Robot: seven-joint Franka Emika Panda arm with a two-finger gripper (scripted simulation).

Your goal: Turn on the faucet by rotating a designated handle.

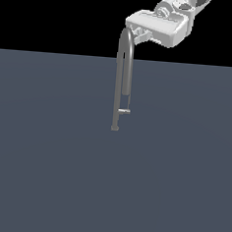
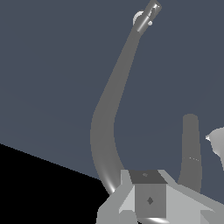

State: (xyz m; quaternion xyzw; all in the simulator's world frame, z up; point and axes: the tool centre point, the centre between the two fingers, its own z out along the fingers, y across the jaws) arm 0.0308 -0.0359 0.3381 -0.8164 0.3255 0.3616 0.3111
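Where pincer (image 1: pixel 138 35) hovers: one faucet (image 1: pixel 123 74), one handle (image 1: pixel 124 110).

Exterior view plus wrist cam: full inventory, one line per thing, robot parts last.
faucet: 1, grey metallic, upright at the centre of the exterior view, narrow gooseneck top, small round base on the floor.
handle: 1, light grey, short bar sticking out of the faucet's lower stem toward the exterior view's right.
floor: 1, dark blue-grey, flat, under the faucet.
background: black, above the floor's far edge.
gripper: 1, white, at the gooseneck top, far above the handle; open or shut cannot be told.
arm: 1, white, entering from the exterior view's upper right.
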